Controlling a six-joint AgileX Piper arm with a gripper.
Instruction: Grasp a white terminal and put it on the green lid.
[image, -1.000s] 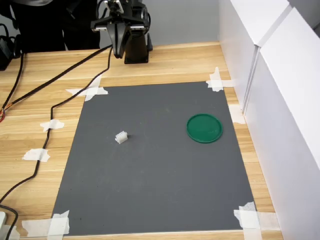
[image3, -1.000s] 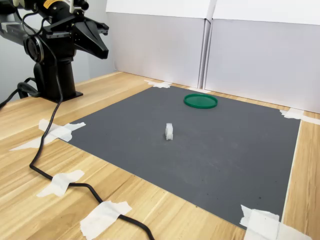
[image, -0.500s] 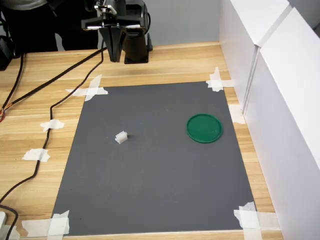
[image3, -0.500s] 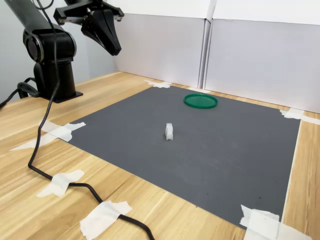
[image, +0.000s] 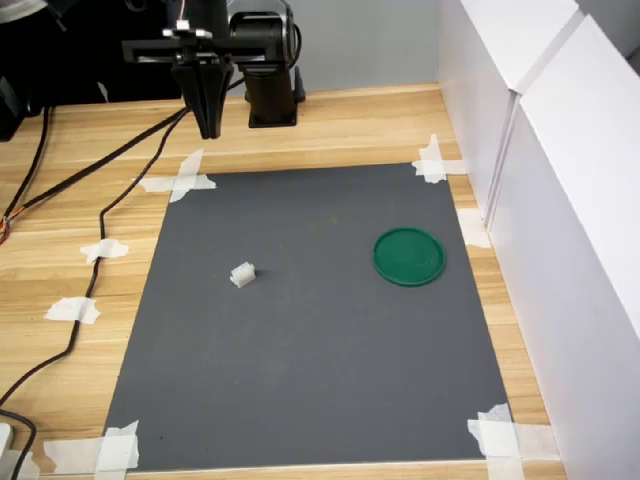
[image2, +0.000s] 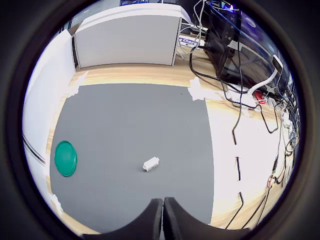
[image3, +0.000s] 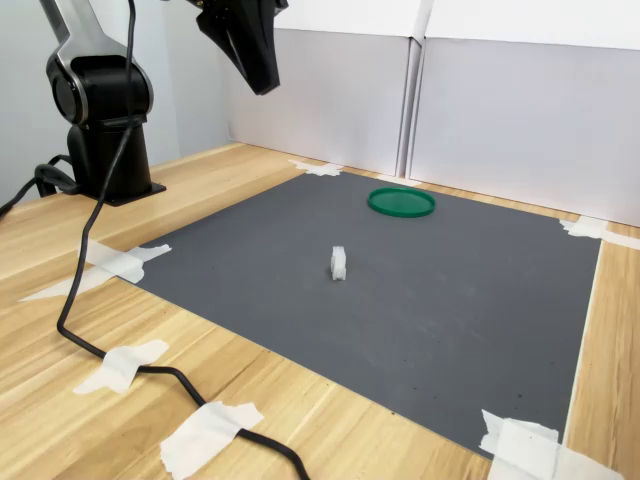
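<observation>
Nothing of the task had been done at this moment. Your tool (image: 210, 128) hung high over the wooden table (image: 350, 125), above the far edge of the grey mat (image: 310, 380) near the arm's base, its jaws pressed together and empty; the wrist view showed the two tips meeting with no gap.

The white terminal (image: 242, 274) lay untouched on the mat, toward the first exterior view's left of centre. The green lid (image: 408, 257) sat flat on the same mat, well apart from the terminal, toward the first exterior view's right and nearer the white panels (image: 560, 200). Nothing lay on the lid.

In the wrist view the terminal (image2: 150, 163) read as a short oblong, its long axis running diagonally across the mat rather than square to the edges. In the second exterior view it (image3: 339, 263) showed mostly its narrow end and looked taller than wide. Which face carried the stepped part, I could not tell.

You still had everything ahead, I judged: open the jaws, descend, line up across the short sides, grasp, carry, release.
</observation>
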